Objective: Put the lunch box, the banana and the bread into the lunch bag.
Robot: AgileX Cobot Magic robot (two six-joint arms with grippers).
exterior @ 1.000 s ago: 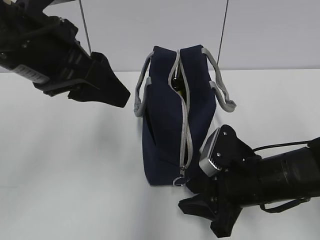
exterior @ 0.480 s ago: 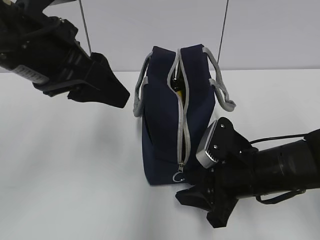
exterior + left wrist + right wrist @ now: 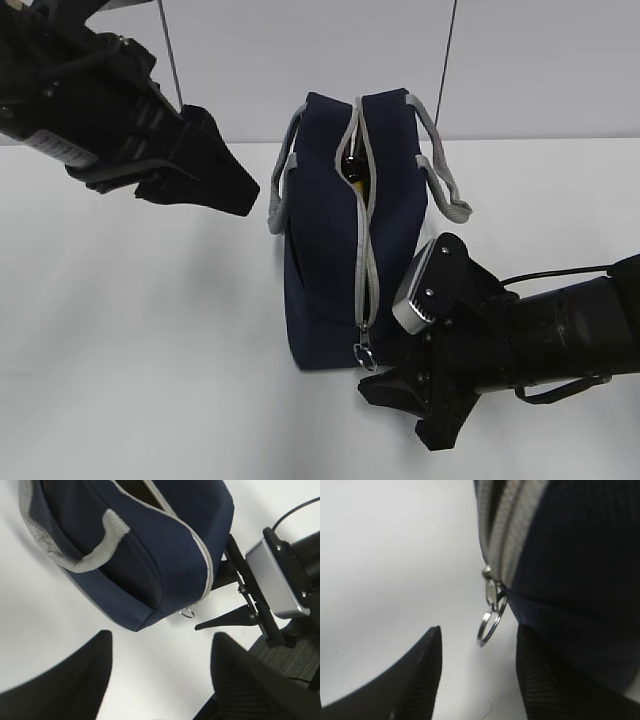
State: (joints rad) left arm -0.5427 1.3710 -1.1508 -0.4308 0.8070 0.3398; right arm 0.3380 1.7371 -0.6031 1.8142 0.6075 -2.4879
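The navy lunch bag (image 3: 330, 250) stands in the middle of the table, its grey zipper open along most of its length. At the far end a bit of yellow (image 3: 354, 177) shows inside. The lunch box and the bread are out of view. The metal ring pull (image 3: 363, 352) hangs at the bag's near end. My right gripper (image 3: 385, 385) is open beside it. In the right wrist view the ring (image 3: 490, 625) hangs just beyond the open right gripper (image 3: 480, 670), untouched. My left gripper (image 3: 240, 195) hovers open and empty left of the bag, and it also shows in the left wrist view (image 3: 160, 675).
Two grey webbing handles (image 3: 445, 185) hang off the bag's sides. The white table (image 3: 150, 330) spreads around the bag. A pale wall stands behind. In the left wrist view the bag (image 3: 150, 555) lies ahead, with the right arm's camera block (image 3: 280, 580) beside it.
My right gripper has shifted a little closer to the bag's near end by the ring pull. The bag's near end has moved slightly. The left arm has not moved.
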